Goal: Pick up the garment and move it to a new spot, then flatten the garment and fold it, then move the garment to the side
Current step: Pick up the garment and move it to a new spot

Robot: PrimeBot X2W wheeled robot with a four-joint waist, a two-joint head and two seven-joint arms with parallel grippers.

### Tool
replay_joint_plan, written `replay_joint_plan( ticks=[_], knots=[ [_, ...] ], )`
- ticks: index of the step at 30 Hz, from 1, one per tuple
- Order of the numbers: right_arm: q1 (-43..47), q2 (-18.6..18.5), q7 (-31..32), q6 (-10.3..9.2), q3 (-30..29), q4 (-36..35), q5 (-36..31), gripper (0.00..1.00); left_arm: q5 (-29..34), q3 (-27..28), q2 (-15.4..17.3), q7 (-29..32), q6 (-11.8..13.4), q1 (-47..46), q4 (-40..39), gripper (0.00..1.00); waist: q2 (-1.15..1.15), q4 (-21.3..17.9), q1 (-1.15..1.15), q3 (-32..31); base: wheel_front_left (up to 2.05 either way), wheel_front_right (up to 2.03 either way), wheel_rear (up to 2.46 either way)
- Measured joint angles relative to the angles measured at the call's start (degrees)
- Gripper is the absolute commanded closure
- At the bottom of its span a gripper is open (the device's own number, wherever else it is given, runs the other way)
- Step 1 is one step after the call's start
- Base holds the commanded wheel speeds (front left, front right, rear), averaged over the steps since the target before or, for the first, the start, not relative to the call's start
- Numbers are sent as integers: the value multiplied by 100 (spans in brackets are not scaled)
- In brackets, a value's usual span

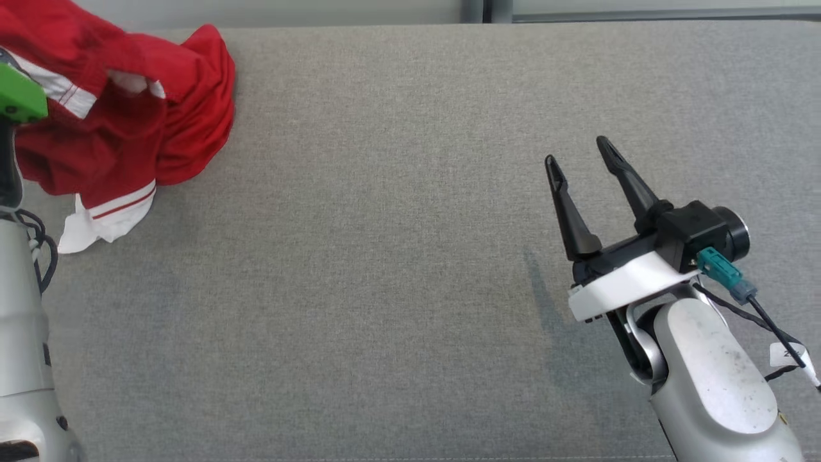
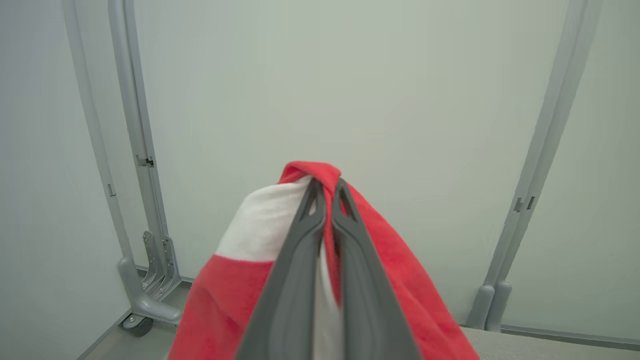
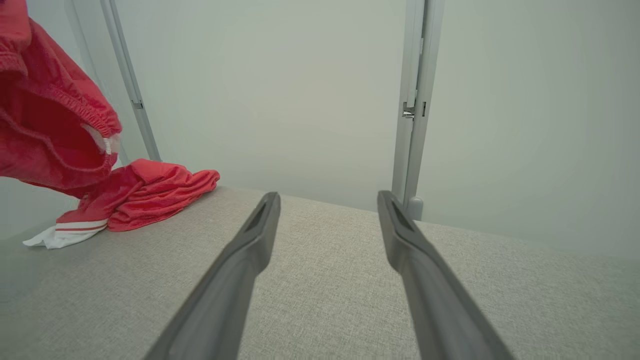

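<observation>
– Grey fabric tabletop, pale wall panels behind it. Where is the garment?

– The red garment is at the table's far left corner. Its upper part is lifted. The lower folds and a white striped hem rest on the surface, as the right wrist view shows.

– What holds it?

– The left gripper is clamped on a bunch of red and white fabric, its fingers nearly together with cloth pinched between them. The right gripper hovers well apart, over the table's right side, jaws spread wide and grasping nothing.

– So which step is this?

– I'd judge it the first one: the pick-up, with the carry to a new spot not yet done. The garment is only partly off the table.

– And next?

– Probably lift higher until the hem clears the surface, then carry it toward the middle. The grip is on a bunched part, so the rest will hang and trail, and dragging it could twist it further.

– Room to work?

– Plenty. The table between the garment and the right gripper is bare. The back edge lies just behind the garment, and a grey post stands beyond it farther right, so moving forward and inward looks safer.
</observation>
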Motion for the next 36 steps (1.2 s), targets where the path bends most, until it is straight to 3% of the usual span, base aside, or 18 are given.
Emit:
replay_joint_plan(
  ticks=[5, 16, 23, 28, 36],
  knots=[
    [132, 41, 0, -41, 33, 16, 45, 0, 4, -224, -178, 34, -69, -68, -222, 100, 0, -203, 0, -198, 0, 0, 0],
    [426, 69, 0, -210, -112, -40, 92, 0, -450, -765, -1212, 307, -110, 138, -469, 100, 0, -1020, 0, -489, 0, 0, 0],
    [435, 152, 0, -210, -70, -175, 100, 0, -584, -1095, -1102, 382, 40, 1120, -114, 100, 0, -1579, 0, -502, 0, 0, 0],
    [436, 164, 0, -209, -23, -210, 151, 0, -587, -1330, -1000, 349, 222, 1232, -71, 100, 0, -1978, 0, -420, 0, 0, 0],
    [432, 183, 0, -193, 45, -242, 156, 0, -1278, -2313, -974, 87, 268, 1235, -171, 100, 0, -2567, 0, -228, 0, 0, 0]
  ],
)
